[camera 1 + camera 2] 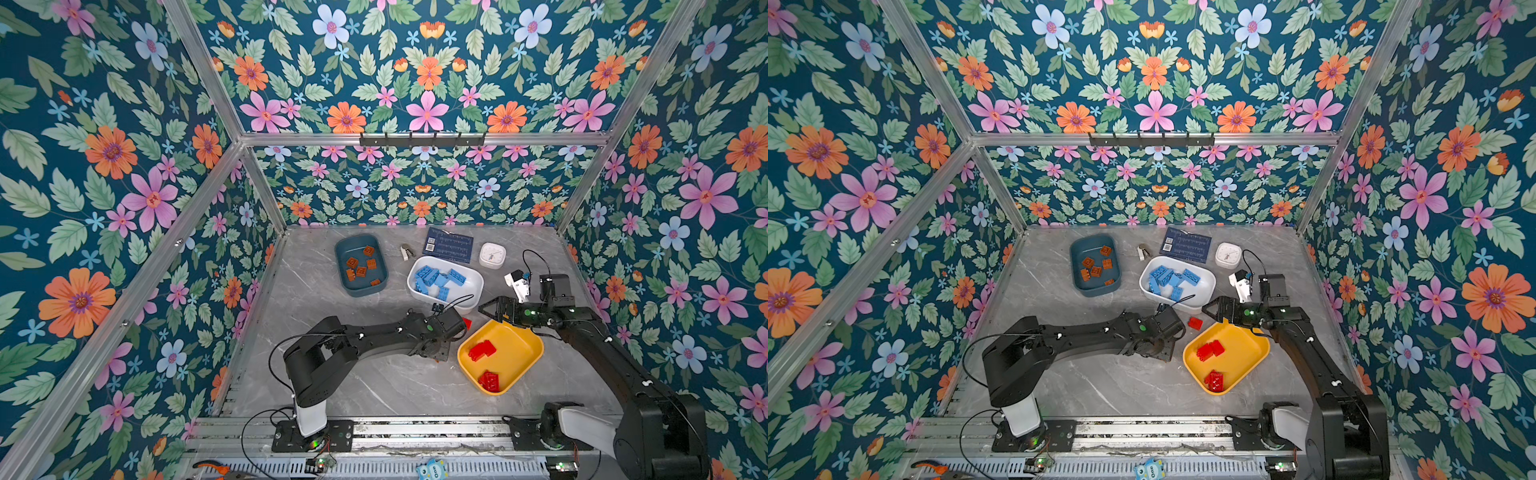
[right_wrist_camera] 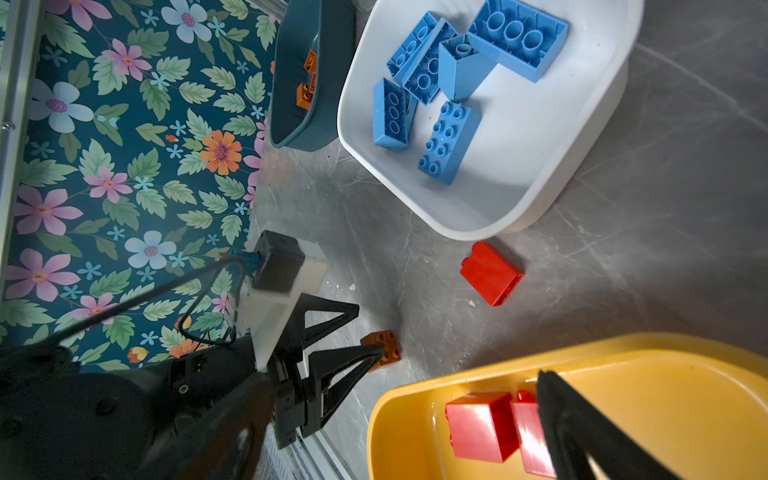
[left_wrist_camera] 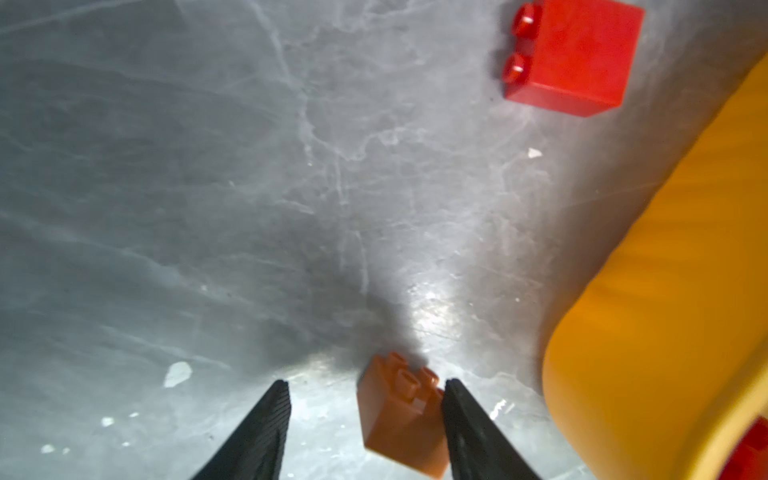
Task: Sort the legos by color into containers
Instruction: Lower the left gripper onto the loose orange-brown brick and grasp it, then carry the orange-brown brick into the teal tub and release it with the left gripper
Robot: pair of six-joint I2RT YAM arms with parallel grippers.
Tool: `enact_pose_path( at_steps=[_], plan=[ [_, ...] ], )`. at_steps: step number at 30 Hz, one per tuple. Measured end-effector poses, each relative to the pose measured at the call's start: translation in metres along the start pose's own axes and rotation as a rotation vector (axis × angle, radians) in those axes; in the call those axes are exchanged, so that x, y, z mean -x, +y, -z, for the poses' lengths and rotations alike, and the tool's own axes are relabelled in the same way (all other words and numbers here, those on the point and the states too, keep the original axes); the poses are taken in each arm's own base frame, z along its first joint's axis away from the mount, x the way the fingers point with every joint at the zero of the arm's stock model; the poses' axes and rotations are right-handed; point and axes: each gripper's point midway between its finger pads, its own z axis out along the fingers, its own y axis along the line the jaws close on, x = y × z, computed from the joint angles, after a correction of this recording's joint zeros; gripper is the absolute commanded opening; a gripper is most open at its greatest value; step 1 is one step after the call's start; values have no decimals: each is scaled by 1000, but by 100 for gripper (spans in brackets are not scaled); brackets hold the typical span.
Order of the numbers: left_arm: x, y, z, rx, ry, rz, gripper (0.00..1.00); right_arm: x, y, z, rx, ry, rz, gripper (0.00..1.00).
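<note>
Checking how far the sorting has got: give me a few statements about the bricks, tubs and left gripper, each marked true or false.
1. A red brick lies on the table, outside the yellow tub. True.
2. The white tub holds orange bricks. False: it holds blue bricks.
3. The teal tub holds only orange bricks. True.
4. The left gripper is shut on an orange brick. False: its jaws stand apart, with the brick on the table between them and a gap on one side.
</note>
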Motion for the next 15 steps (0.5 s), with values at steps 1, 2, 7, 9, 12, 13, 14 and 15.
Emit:
enact_pose_path(
  at_steps=[1, 2, 7, 9, 12, 13, 14, 15],
  plan=[
    [-1, -2, -1, -3, 3, -11, 63, 0, 0, 0, 0, 1, -1, 99],
    [-1, -3, -1, -6, 5, -24, 63, -1, 0, 0, 0, 1, -1, 99],
    [-2, -8, 0, -25, 12, -79, 63, -1, 0, 0, 0, 0, 0, 99],
    [-5, -9, 0, -35, 25, -86, 63, -1, 0, 0, 0, 0, 0, 99],
    [-7, -9, -1, -35, 31, -106, 63, -1, 0, 0, 1, 1, -1, 99],
    [-7, -10, -2, -35, 31, -107, 63, -1, -1, 0, 1, 0, 0, 99],
    [-6, -10, -2, -35, 31, -108, 62, -1, 0, 0, 1, 0, 1, 99],
    [-5, -12, -3, -36, 30, -111, 61, -1, 0, 0, 2, 0, 1, 99]
  ],
)
